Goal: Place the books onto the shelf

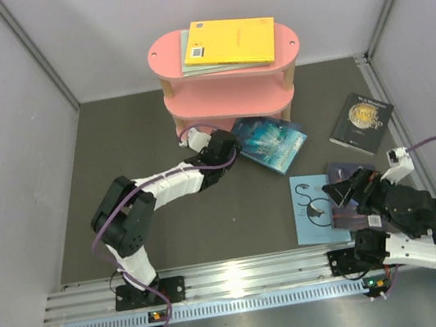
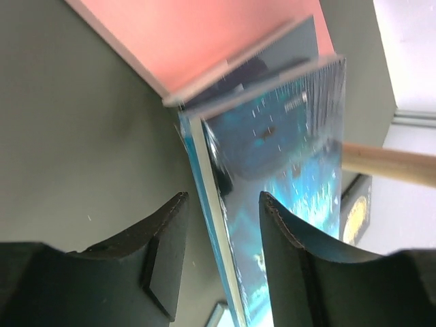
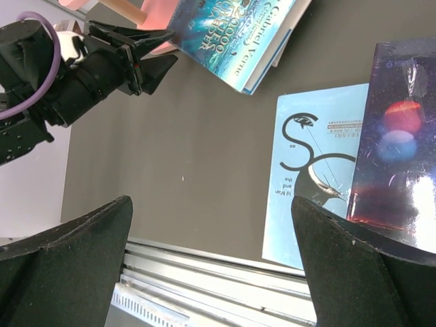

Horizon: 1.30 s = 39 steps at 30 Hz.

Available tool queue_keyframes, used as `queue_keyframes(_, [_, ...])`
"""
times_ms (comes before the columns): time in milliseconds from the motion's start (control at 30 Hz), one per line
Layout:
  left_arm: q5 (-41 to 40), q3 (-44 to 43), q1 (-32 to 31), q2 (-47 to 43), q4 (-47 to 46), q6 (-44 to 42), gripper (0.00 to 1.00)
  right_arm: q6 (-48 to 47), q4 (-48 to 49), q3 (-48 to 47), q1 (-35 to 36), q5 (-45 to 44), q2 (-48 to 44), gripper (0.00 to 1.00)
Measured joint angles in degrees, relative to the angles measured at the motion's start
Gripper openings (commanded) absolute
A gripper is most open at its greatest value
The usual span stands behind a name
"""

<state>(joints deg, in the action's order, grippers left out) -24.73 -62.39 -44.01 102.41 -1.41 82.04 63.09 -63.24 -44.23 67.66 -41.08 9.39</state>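
Note:
The pink shelf [image 1: 225, 75] stands at the back, with a yellow book [image 1: 233, 41] lying on a pale grey-green one [image 1: 185, 52] on its top board. A teal book [image 1: 273, 142] lies tilted at the shelf's foot, its far edge against the lowest board [image 2: 204, 41]. My left gripper [image 1: 226, 143] [image 2: 223, 197] is partly closed and straddles that book's near edge [image 2: 212, 225], with a gap on the left side. My right gripper [image 1: 335, 195] [image 3: 211, 204] hangs wide open and holds nothing, above the table beside a light blue book [image 1: 313, 211] [image 3: 313, 170].
A black book with a gold emblem [image 1: 361, 122] lies at the right. A dark purple book [image 1: 345, 170] [image 3: 398, 136] overlaps the light blue one, partly under my right arm. The metal rail [image 1: 237, 281] runs along the front edge. Grey walls close in both sides.

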Motion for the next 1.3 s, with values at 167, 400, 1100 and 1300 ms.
queue_keyframes(167, [0.0,-0.5,1.5,2.3,-0.6,-1.8,0.51,-0.1,0.6,0.0,0.0,-0.2,1.2,1.00])
queue_keyframes(400, [-0.2,-2.1,1.8,4.1,-2.0,-2.5,0.51,-0.5,1.0,0.0,0.1,-0.5,1.6,1.00])
queue_keyframes(1100, [-3.2,-9.2,1.9,10.7,-3.0,-1.8,0.50,-1.2,1.4,0.7,0.1,-1.2,1.7,1.00])
queue_keyframes(1300, [-2.7,-18.8,3.5,17.3,-1.5,-3.1,0.49,-1.6,1.6,0.7,0.1,-1.8,2.8,1.00])
